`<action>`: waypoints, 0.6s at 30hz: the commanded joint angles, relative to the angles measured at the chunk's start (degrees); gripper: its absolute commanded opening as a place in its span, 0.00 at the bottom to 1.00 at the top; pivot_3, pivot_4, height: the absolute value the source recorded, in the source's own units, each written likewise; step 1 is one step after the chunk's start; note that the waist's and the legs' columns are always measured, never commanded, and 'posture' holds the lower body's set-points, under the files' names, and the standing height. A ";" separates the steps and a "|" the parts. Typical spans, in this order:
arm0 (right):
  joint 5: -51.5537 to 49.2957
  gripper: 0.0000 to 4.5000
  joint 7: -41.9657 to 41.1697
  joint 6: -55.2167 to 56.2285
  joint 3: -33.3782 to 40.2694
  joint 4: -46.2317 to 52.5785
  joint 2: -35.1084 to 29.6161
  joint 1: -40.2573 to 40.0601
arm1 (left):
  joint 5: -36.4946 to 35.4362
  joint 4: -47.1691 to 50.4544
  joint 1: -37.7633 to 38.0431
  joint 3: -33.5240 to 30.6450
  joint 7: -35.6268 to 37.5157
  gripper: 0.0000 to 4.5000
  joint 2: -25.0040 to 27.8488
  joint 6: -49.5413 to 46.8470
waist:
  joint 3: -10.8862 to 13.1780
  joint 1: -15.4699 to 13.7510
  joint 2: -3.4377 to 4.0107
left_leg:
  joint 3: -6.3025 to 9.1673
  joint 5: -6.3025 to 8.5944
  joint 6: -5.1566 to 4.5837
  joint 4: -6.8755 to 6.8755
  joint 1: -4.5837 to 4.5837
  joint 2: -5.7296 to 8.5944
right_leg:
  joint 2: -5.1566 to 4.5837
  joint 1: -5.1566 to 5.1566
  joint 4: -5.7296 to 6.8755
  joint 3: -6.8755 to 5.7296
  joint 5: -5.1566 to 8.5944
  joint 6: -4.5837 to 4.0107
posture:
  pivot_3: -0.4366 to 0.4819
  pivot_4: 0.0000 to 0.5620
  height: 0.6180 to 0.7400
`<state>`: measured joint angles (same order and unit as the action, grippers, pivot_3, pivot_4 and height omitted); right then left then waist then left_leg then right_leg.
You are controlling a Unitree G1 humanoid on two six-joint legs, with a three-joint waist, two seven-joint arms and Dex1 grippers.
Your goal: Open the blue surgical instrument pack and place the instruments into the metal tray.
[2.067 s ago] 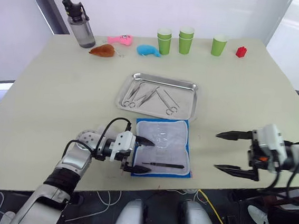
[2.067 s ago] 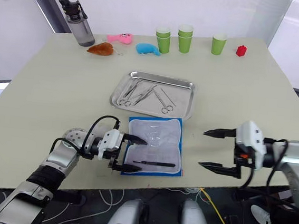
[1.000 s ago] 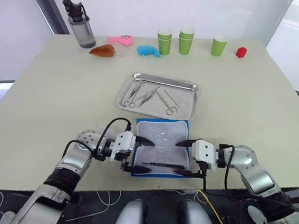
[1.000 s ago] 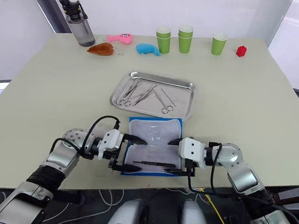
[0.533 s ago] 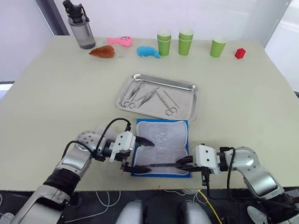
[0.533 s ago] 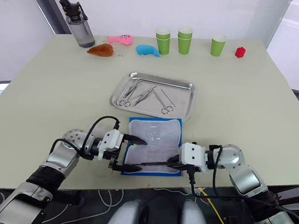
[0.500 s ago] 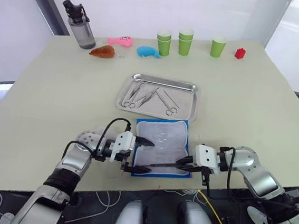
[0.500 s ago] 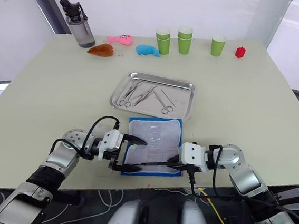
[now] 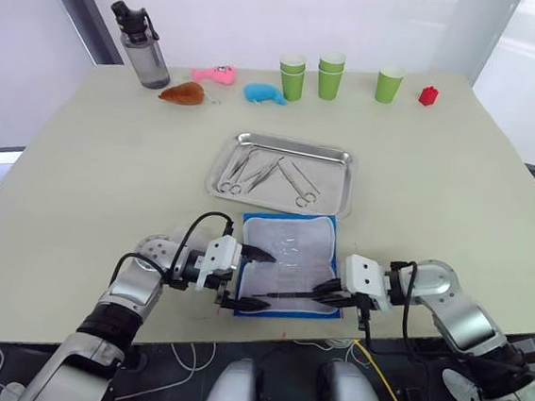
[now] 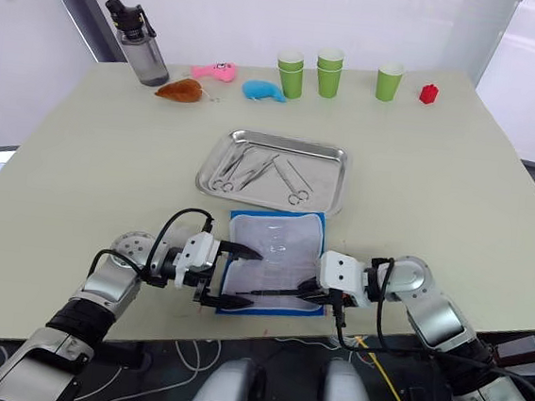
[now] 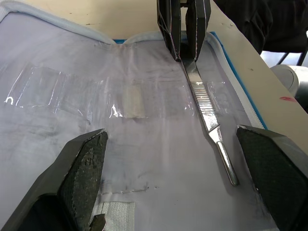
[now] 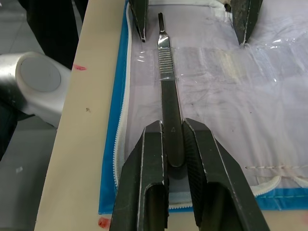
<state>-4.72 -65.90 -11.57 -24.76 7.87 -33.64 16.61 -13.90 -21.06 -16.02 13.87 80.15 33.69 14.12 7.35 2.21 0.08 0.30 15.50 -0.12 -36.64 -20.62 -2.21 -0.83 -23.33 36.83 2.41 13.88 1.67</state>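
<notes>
The blue surgical instrument pack (image 9: pixel 290 276) lies open at 6 o'clock of the metal tray (image 9: pixel 283 173); the right gripper (image 12: pixel 173 144) is clamped on the end of the last dark instrument (image 12: pixel 168 98), a thin, stiff, probably slippery handle best pinched flat; the left gripper (image 9: pixel 249 278), fingers wide apart, straddles the pack's 9 o'clock edge; both forearms reach in low.

Shiny steel metal tray (image 9: pixel 334 182); blue surgical instrument pack (image 9: pixel 289 274) has glossy clear plastic pockets.
</notes>
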 commanded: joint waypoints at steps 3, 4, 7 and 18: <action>0.39 0.00 0.37 -3.02 -0.02 5.38 -0.70 0.90 | 6.98 -6.81 4.40 3.29 -2.32 1.00 1.85 -3.02 | 0.00 -0.01 0.01 | -0.01 0.00 0.00 0.00 -0.01 0.00 | 0.00 0.00 0.00 0.00 0.00 0.00 | 0.48 0.27 0.95; 0.47 0.00 0.64 -3.32 0.03 6.13 -0.61 1.06 | 6.96 -6.78 4.45 3.27 -2.29 1.00 1.91 -3.00 | 0.00 -0.01 0.01 | -0.01 0.00 0.00 0.00 -0.02 0.00 | -0.01 -0.01 0.00 0.00 0.00 0.00 | 0.48 0.27 0.95; 0.45 0.00 1.07 -5.34 0.29 9.31 -0.51 2.11 | 6.93 -6.84 4.43 3.23 -2.09 1.00 2.08 -2.89 | 0.01 -0.01 0.01 | 0.00 0.00 0.00 0.00 -0.02 0.00 | 0.00 -0.01 0.00 -0.01 0.00 0.00 | 0.48 0.27 0.95; 1.38 0.00 0.44 -12.84 0.10 17.66 -3.59 5.08 | 7.01 -7.57 3.42 3.56 -1.65 1.00 2.11 -2.69 | 0.18 0.00 -0.03 | 0.03 0.00 0.00 0.00 -0.11 0.00 | -0.03 -0.08 0.00 -0.06 0.00 0.00 | 0.48 0.27 0.95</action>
<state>-2.63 -65.39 -24.93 -26.12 20.85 -36.98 19.61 -14.37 -20.73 -15.91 13.93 80.22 33.78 14.35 7.54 2.21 0.05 0.33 15.50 -0.12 -36.64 -20.73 -2.21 -0.87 -23.42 36.83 2.35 13.88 1.67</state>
